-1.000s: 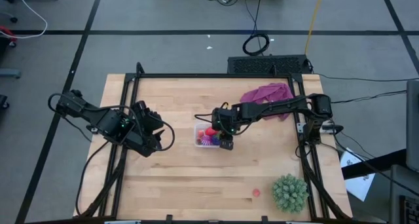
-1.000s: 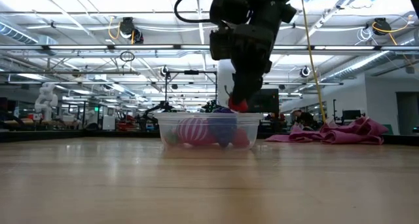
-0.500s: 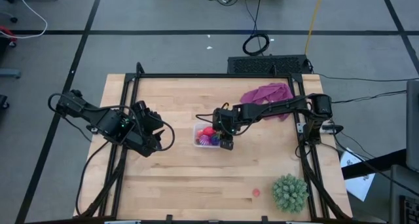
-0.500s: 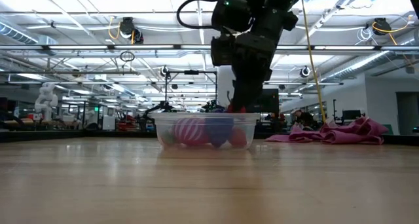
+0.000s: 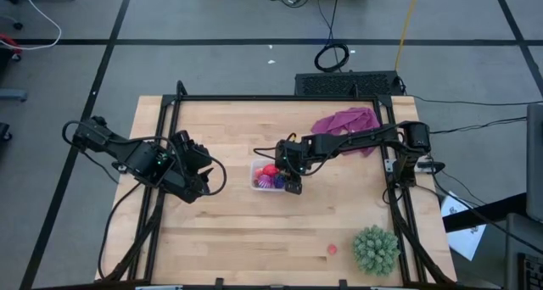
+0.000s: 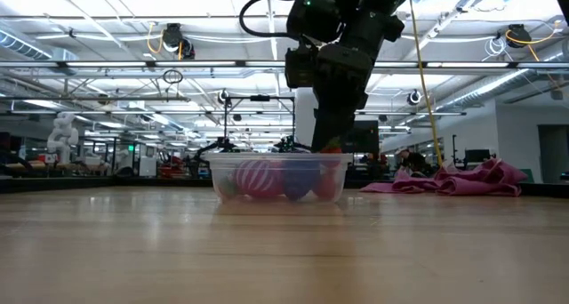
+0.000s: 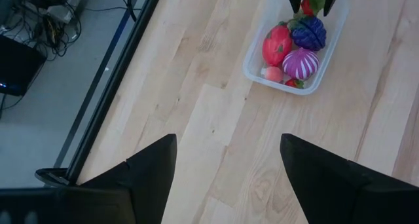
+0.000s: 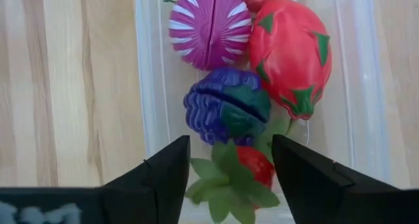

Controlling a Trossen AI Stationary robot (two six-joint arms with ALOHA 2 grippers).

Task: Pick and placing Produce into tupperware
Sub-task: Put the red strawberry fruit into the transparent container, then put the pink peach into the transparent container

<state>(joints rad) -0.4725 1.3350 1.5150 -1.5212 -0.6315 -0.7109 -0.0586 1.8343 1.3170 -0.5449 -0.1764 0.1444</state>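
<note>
Wooden counter (image 5: 254,231), no readable writing, my right claw (image 8: 226,162) spread over a strawberry (image 8: 252,168) in the tupperware (image 5: 257,178), five fruits beside it, left claw (image 5: 206,178) spread, idle.

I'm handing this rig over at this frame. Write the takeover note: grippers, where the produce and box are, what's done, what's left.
Right gripper: open, low over the tupperware at mid-table, a red strawberry with green leaves between its fingers, lying in the box.
Left gripper: open, idle at the table's left.
Done: a pink dragon fruit, a blue-purple berry and a striped magenta piece are in the box.
Left: one small red piece by the green spiky ball.
</note>
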